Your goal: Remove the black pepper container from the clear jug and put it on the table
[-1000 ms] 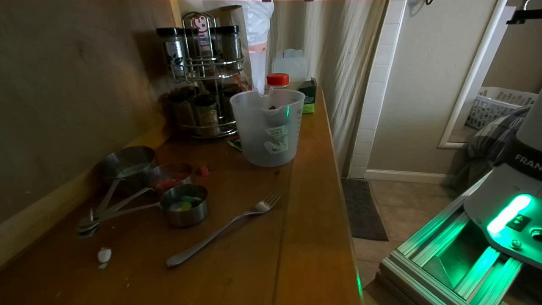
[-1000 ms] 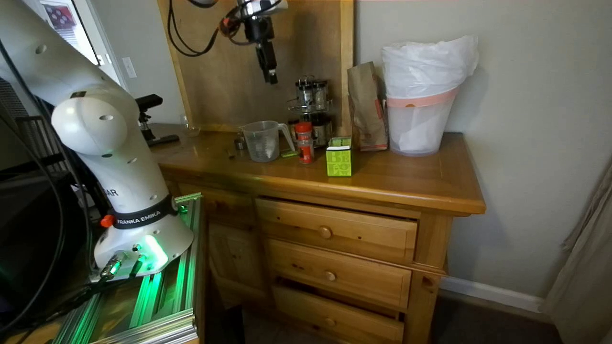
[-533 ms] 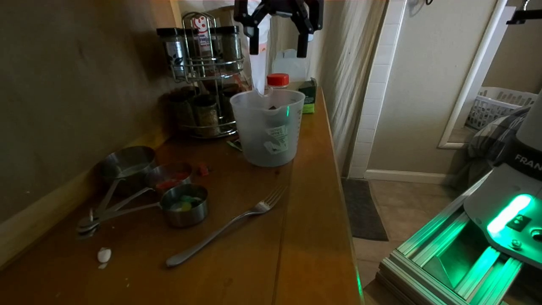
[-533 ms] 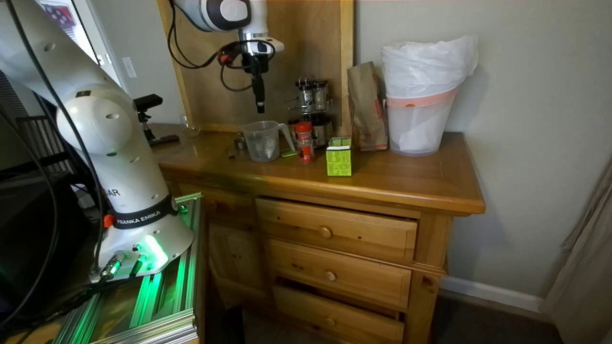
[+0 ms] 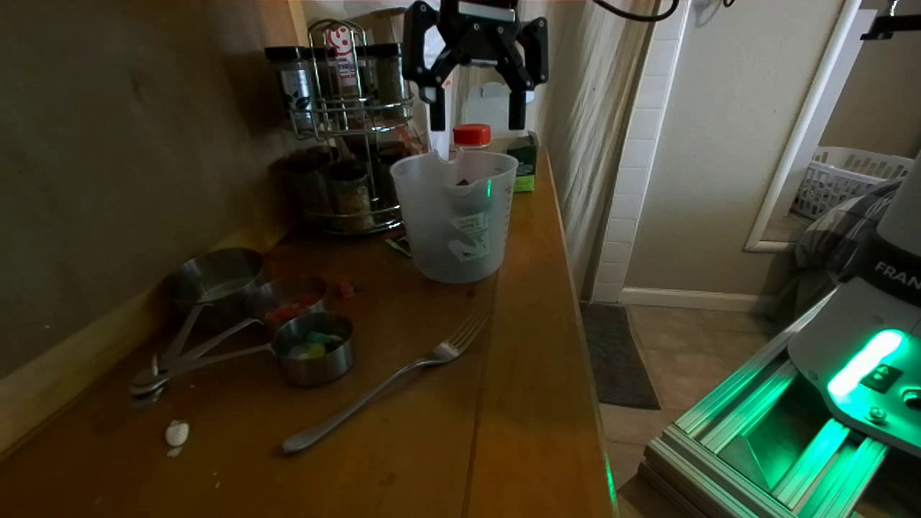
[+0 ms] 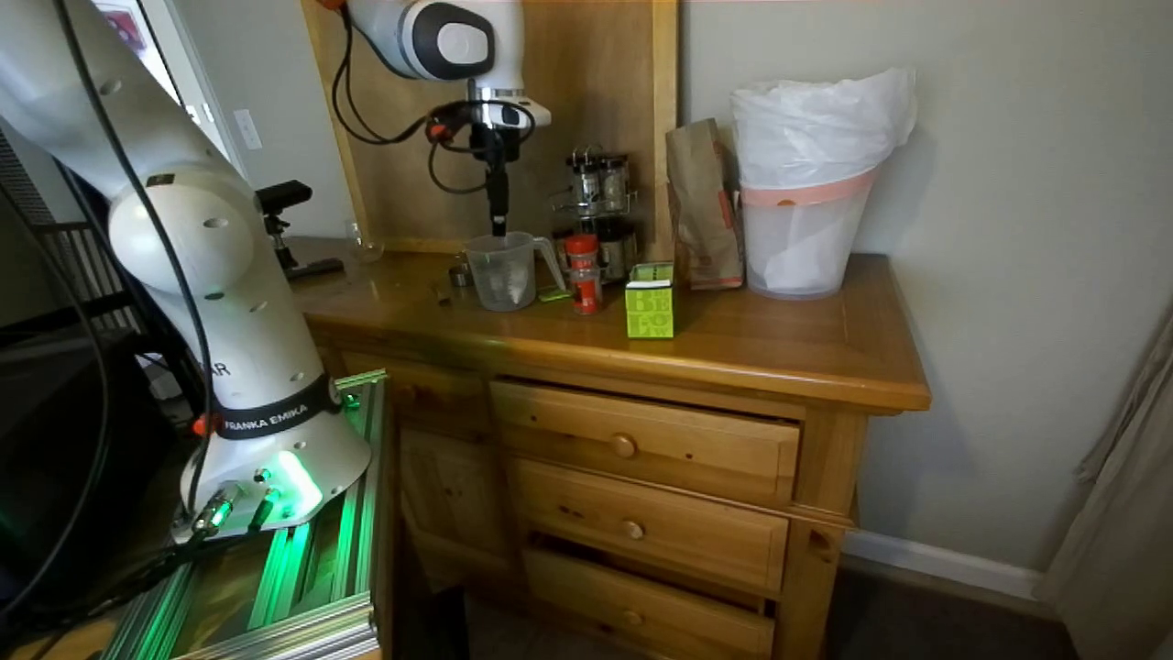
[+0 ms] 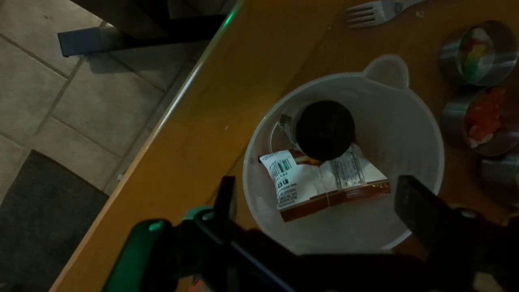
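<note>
Wooden table [image 5: 536, 403], brown, a bit glossy, dim light. Nearest in an exterior view: fork [image 5: 427, 359] and white bit [image 5: 177, 432], then metal measuring cups [image 5: 314, 368], two with coloured bits [image 5: 314, 350]. Past those, clear jug [image 5: 450, 216], upright. Black pepper container [image 7: 325, 129] is inside it, round dark top facing up in the wrist view; packet [image 7: 302, 190] lies beside it, partly covered by that top. Farther along: spice rack [image 5: 354, 132], red-capped shaker [image 6: 586, 293], green box [image 6: 650, 312], then paper bag [image 6: 704, 211] and white bin [image 6: 806, 238]. Tiled floor [image 7: 105, 97] and dark mat [image 5: 619, 356] below.

Gripper [image 5: 477, 119]: fingers spread wide, bare gap between, tips just above the jug; looks apart from the rim in an exterior view.

Edges: wall panel [image 5: 129, 180] borders the cups' side. On the floor side, a strip of wood separates fork and jug from the edge. Rack just beside jug, shaker near its handle. Beyond the green box, wood runs on to the table's end.
</note>
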Action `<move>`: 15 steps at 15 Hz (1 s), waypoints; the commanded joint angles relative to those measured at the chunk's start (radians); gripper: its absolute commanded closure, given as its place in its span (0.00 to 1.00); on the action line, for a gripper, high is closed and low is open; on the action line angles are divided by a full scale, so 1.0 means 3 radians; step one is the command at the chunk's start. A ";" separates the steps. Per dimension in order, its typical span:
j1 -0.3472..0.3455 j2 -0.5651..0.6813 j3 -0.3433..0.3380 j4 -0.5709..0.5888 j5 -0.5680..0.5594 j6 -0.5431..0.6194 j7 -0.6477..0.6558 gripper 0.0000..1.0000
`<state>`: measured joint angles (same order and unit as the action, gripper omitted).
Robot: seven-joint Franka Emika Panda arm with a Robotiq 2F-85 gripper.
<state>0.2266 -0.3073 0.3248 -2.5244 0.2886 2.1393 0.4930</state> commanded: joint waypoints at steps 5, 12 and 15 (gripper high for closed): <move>0.0122 0.0340 0.0042 0.0213 0.0044 0.0107 -0.0061 0.18; 0.0120 0.0485 -0.0012 0.0262 0.0092 0.0120 -0.0047 0.17; 0.0113 0.0583 -0.0065 0.0279 0.0130 0.0080 -0.0074 0.20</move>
<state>0.2627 -0.1720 0.3202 -2.4577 0.2900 2.1645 0.4813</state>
